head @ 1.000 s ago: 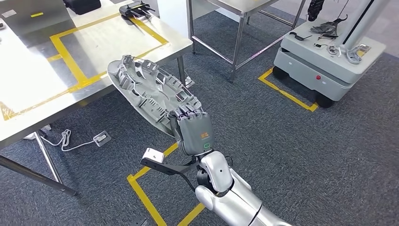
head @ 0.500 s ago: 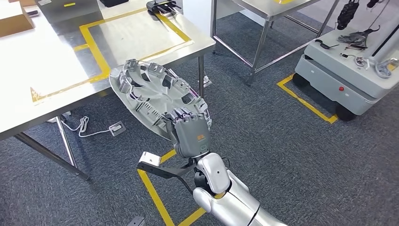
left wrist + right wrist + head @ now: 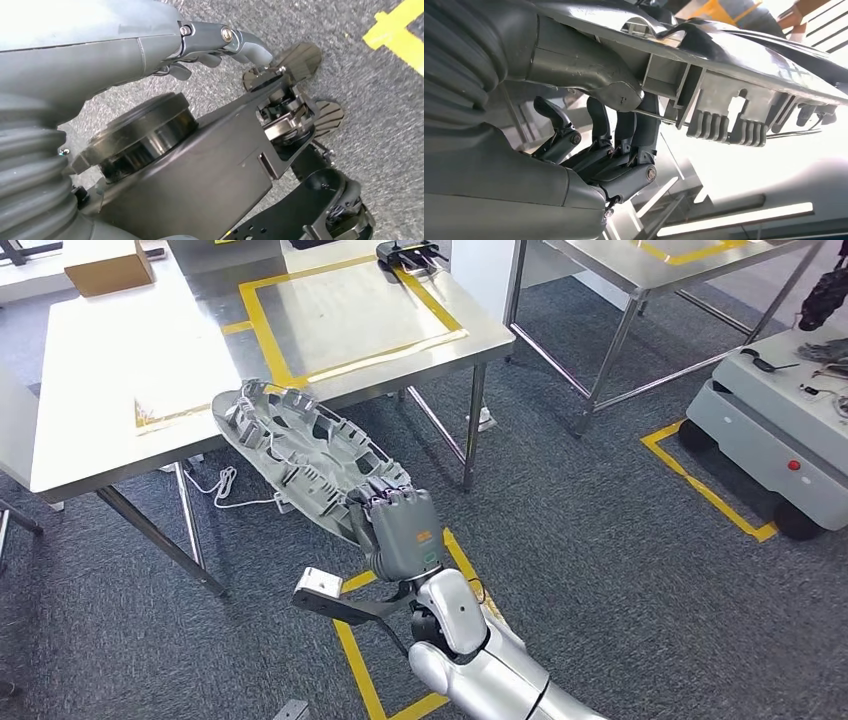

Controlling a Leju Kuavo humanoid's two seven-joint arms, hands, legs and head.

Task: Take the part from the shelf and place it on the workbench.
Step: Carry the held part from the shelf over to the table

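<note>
The part [image 3: 290, 445] is a long grey plastic panel with ribs and clips on its upper face. My right hand [image 3: 405, 525] grips its near end, fingers curled over the rim. The part is tilted, and its far end reaches the front edge of the steel workbench [image 3: 120, 350], beside a yellow taped rectangle [image 3: 350, 310]. In the right wrist view the dark fingers [image 3: 624, 130] wrap under the part [image 3: 724, 65], with the thumb pressed against it. My left hand [image 3: 150, 45] hangs over grey carpet with nothing in it, fingers loosely apart.
A cardboard box [image 3: 108, 270] and a black object [image 3: 410, 252] sit at the bench's far side. A second steel table [image 3: 640, 260] stands to the right, and a white cart [image 3: 790, 410] is further right. Yellow tape [image 3: 700, 485] marks the carpet. A white cable [image 3: 225, 485] lies under the bench.
The whole picture has shifted, so the camera moved: the bench now shows more fully and closer. My right hand still holds the part, whose far end now meets the bench edge.
</note>
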